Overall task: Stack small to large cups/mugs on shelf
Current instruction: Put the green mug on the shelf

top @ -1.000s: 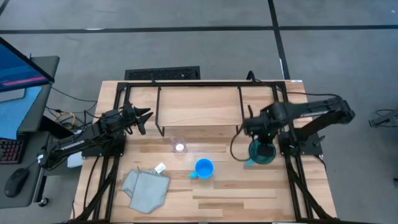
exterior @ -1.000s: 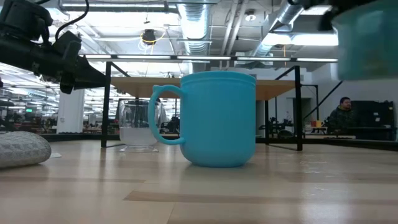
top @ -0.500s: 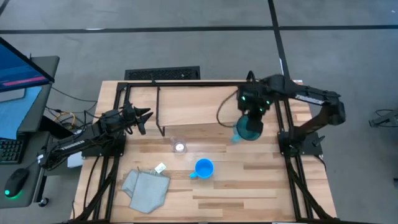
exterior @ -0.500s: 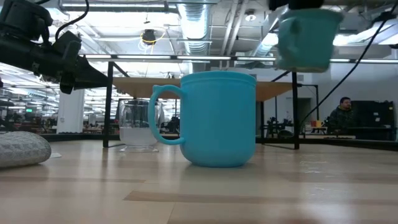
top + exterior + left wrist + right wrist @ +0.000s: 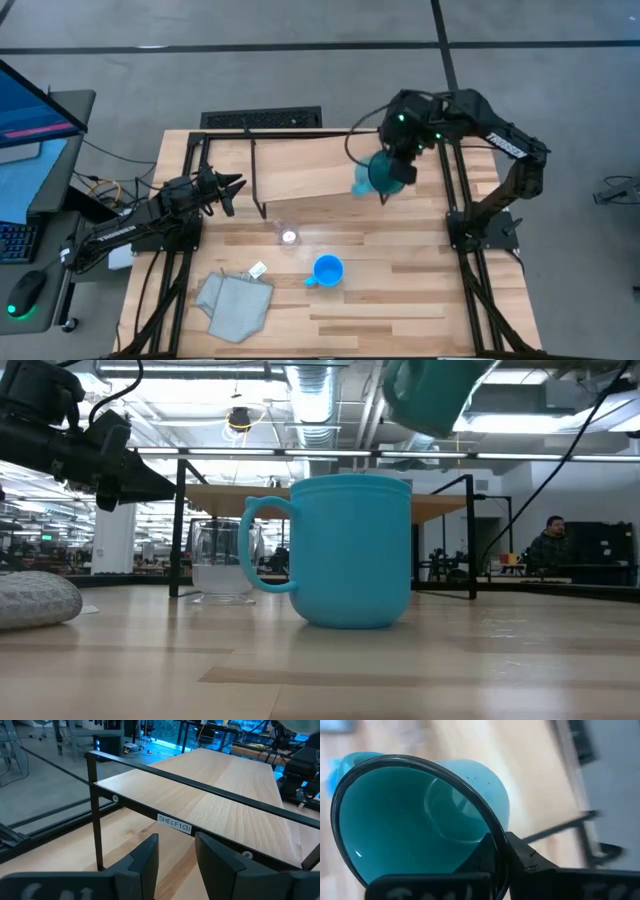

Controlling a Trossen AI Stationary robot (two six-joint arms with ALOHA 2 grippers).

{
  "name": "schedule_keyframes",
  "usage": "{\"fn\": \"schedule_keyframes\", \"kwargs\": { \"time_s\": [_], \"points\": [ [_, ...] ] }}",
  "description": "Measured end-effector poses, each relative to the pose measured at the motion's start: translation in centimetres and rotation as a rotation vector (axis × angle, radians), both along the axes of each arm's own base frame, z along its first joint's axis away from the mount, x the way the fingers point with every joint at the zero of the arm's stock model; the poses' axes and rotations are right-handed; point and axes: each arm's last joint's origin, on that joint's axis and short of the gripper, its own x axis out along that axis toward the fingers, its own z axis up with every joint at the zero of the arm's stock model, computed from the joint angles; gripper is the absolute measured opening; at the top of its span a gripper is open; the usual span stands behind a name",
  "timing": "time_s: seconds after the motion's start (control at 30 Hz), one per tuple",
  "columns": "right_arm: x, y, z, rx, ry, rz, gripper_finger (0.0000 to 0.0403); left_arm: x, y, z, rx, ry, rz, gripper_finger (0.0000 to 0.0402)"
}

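The larger teal mug [image 5: 380, 176] hangs in my right gripper [image 5: 396, 164] above the right part of the light-wood shelf [image 5: 310, 170]; in the low view the mug [image 5: 430, 395] is high up and tilted. The bright blue mug [image 5: 327, 270] stands upright on the tabletop, large in the low view [image 5: 350, 550]. The clear glass cup [image 5: 289, 236] stands on the table just in front of the shelf. My left gripper [image 5: 235, 188] is open and empty at the shelf's left end, fingers toward the shelf edge [image 5: 172, 824]. My right gripper holds the teal mug by its rim [image 5: 496, 836], one finger inside the mug [image 5: 487, 857] and one outside [image 5: 530, 862]. The fingers come from above, slanting. The mug is lifted clear of shelf and table and hangs tilted below the fingers.
A grey cloth [image 5: 235, 305] and a small white tag [image 5: 258, 269] lie at the table's near left. The shelf's black wire legs [image 5: 255, 185] and the black frame bars [image 5: 450, 190] stand along the table's sides. A person [image 5: 550, 540] sits in the room behind.
My right gripper has gone up and toward the table's far edge and a little left, carrying the teal mug from above the table's right side to above the shelf. The mug has tipped from near upright to tilted. The other things have stayed put.
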Motion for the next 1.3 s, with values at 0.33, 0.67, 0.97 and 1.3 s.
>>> {"fn": "schedule_keyframes", "kwargs": {
  "time_s": [0.33, 0.67, 0.97, 1.3],
  "points": [
    [2.8, -4.2, 0.8, -0.06, -0.028, 0.024, 0.0031, 0.0, 0.0, 0.0, -0.014, -0.009, 0.003, 0.0119],
    [4.0, -8.3, -0.8, -0.038, 0.012, -0.021, 0.0031, 0.0, 0.0, 0.0, -0.053, -0.035, 0.011, 0.0119],
    [5.3, -9.1, -2.3, 0.087, 0.005, -0.053, 0.0031, 0.0, 0.0, 0.0, -0.052, -0.034, 0.011, 0.0119],
    [5.7, -9.3, -3.9, 0.176, 0.042, -0.133, 0.0031, 0.0, 0.0, 0.0, -0.052, -0.034, 0.011, 0.0119]
  ]
}}
